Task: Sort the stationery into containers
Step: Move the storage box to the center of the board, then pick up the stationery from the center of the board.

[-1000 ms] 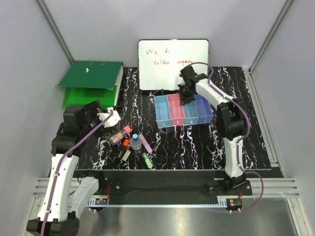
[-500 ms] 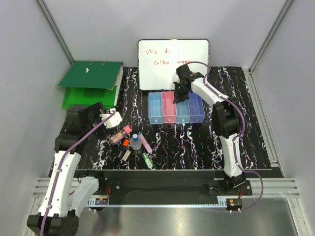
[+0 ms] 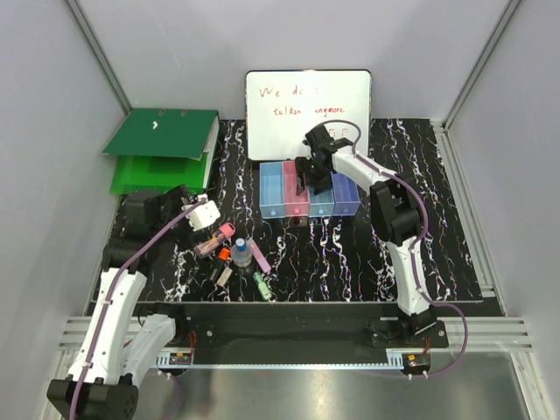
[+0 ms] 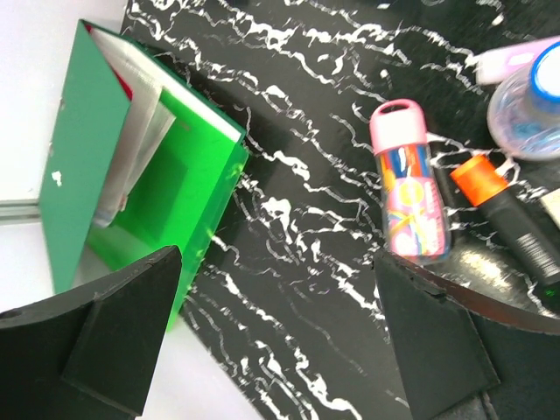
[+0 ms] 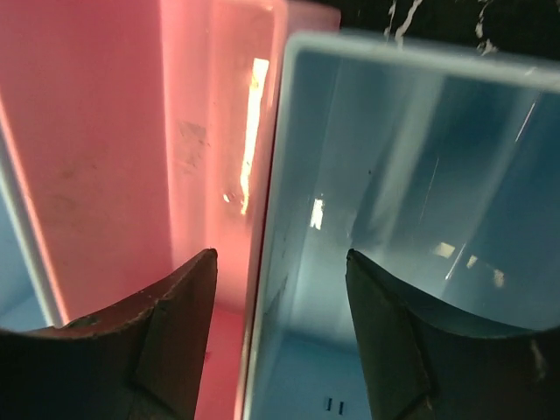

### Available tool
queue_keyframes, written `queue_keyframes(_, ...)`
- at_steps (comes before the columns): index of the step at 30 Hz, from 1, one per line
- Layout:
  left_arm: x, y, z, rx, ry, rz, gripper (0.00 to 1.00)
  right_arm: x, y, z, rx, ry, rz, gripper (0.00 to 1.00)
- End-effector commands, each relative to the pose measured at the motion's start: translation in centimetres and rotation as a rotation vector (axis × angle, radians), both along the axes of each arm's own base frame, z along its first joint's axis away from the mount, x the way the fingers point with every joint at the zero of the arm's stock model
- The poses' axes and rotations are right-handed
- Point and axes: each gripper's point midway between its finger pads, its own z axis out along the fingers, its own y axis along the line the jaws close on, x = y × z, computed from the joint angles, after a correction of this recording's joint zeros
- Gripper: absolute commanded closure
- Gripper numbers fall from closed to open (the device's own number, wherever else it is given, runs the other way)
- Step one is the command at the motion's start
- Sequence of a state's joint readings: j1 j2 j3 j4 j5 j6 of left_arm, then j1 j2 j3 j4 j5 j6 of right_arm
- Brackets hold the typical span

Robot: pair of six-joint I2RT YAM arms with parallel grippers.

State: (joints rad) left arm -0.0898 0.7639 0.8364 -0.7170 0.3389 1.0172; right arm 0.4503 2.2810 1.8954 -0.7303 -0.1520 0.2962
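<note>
All the stationery (image 3: pixel 234 254) lies front-left of the bins (image 3: pixel 272 210), none inside yet; left gripper (image 4: pixel 276 262) and right gripper (image 5: pixel 280 258) are spread, empty.

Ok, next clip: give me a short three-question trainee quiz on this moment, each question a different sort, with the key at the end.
1. True or false: the left gripper holds the pink-capped tube.
2. The right gripper has its open jaws either side of the wall between: A) the pink bin and a light blue bin; B) two purple bins; C) two green bins.
3. Fill in: the row of bins has ___ compartments.
Key: 1 false; 2 A; 3 four.
</note>
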Motion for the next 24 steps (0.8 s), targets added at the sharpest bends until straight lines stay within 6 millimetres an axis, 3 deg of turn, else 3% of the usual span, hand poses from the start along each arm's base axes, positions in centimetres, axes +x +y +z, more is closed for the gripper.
queue_keyframes(1,0.3,-1.8,1.1,-0.085,-0.025,-0.049,0.01,0.5,0.0,6.6,0.004,-0.180,0.104,0.32)
queue_keyframes(5,-0.3,-2.8,1.7,-0.113,-0.038,-0.090,0.01,0.5,-0.8,11.0,-0.018,-0.305,0.168,0.29)
queue_keyframes(8,-0.8,-3.6,2.2,-0.136,-0.040,-0.131,0.01,0.7,-1.9,15.5,-0.055,-0.428,0.201,0.27)
queue_keyframes(11,-1.4,-4.7,2.2,-0.157,-0.014,-0.187,0.01,0.5,-3.3,17.9,-0.132,-0.511,0.260,0.25)
queue_keyframes(14,-2.0,-5.9,1.7,-0.189,0.037,-0.242,0.01,-0.5,-4.6,18.4,-0.207,-0.549,0.349,0.24)
queue_keyframes(21,-3.8,-9.7,-1.0,-0.265,0.258,-0.372,0.01,-1.4,-10.7,22.6,-0.542,-0.701,0.439,0.22)
queue_keyframes(24,-3.7,-10.6,-1.7,-0.291,0.331,-0.402,0.01,-1.9,-12.1,24.5,-0.605,-0.753,0.435,0.22)
